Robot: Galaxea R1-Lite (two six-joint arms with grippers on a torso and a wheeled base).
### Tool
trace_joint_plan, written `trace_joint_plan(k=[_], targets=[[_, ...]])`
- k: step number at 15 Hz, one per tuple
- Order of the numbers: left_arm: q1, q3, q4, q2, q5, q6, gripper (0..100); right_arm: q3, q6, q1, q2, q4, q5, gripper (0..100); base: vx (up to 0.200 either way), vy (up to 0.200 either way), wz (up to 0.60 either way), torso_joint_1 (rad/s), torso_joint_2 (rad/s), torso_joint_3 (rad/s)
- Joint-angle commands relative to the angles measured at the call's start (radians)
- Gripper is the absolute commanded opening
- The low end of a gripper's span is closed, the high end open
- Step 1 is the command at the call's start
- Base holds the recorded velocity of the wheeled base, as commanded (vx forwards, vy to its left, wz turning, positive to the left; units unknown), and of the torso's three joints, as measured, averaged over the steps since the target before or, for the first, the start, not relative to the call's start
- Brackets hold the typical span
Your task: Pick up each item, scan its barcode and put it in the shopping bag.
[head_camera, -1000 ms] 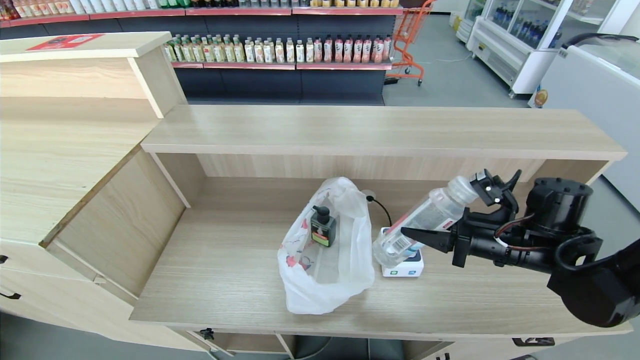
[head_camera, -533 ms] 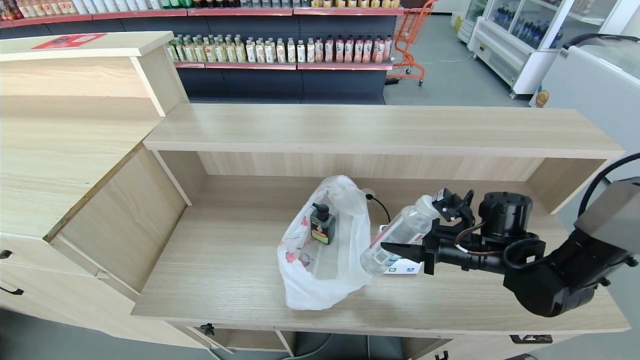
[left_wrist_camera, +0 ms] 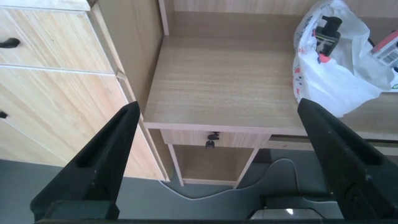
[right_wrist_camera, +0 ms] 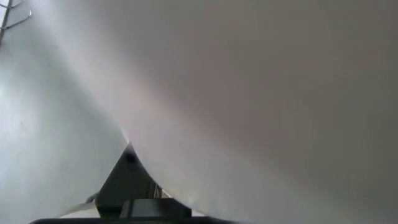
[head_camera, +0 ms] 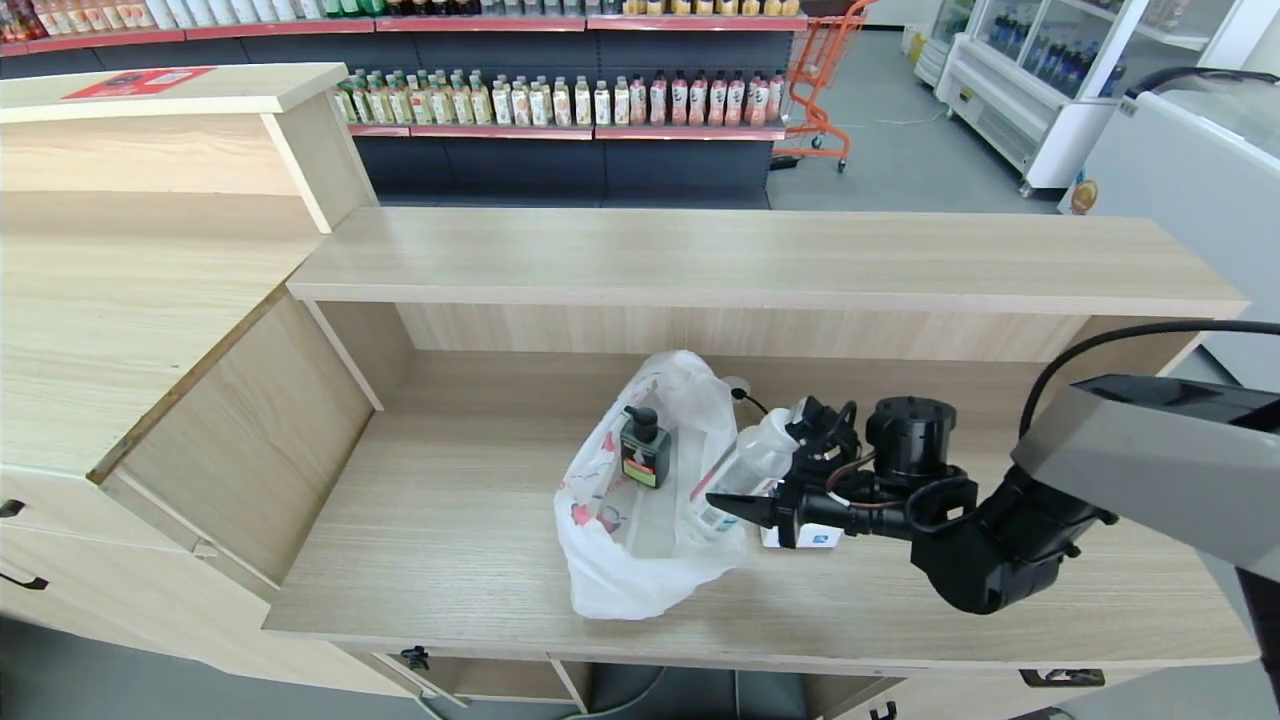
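My right jaws pinch the clear bottle (head_camera: 745, 470), tilted, its base at the right rim of the bag (head_camera: 610, 570), beside the scanner (head_camera: 805, 538). Left jaws are spread, near-left of the bench (head_camera: 450, 520). The pump bottle (head_camera: 645, 452) is bagged. Judged remaining: release.

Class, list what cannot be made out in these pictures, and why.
Head view: scanner largely behind the right gripper.
Head view: clear bottle, lower end veiled by the shopping bag.
Right wrist view: pale surface, blurred, too close to identify.
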Motion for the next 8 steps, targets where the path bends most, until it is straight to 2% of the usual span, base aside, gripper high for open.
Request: trace_joint_plan(k=[1,5,8], targets=[[0.0,0.0,0.0,0.0,0.0,0.0,100,-0.109,-0.041,0.043,0.117,0.006,-0.022,0,0.0,0.0,0.0,0.0,0.0,0.0],[0.0,0.0,0.0,0.0,0.0,0.0,100,-0.24,-0.213,0.06,0.204,0.103,-0.04,0,0.0,0.0,0.0,0.0,0.0,0.0],[0.0,0.0,0.0,0.0,0.0,0.0,100,-0.333,-0.236,0.087,0.257,0.114,-0.125,0,0.0,0.0,0.0,0.0,0.0,0.0]])
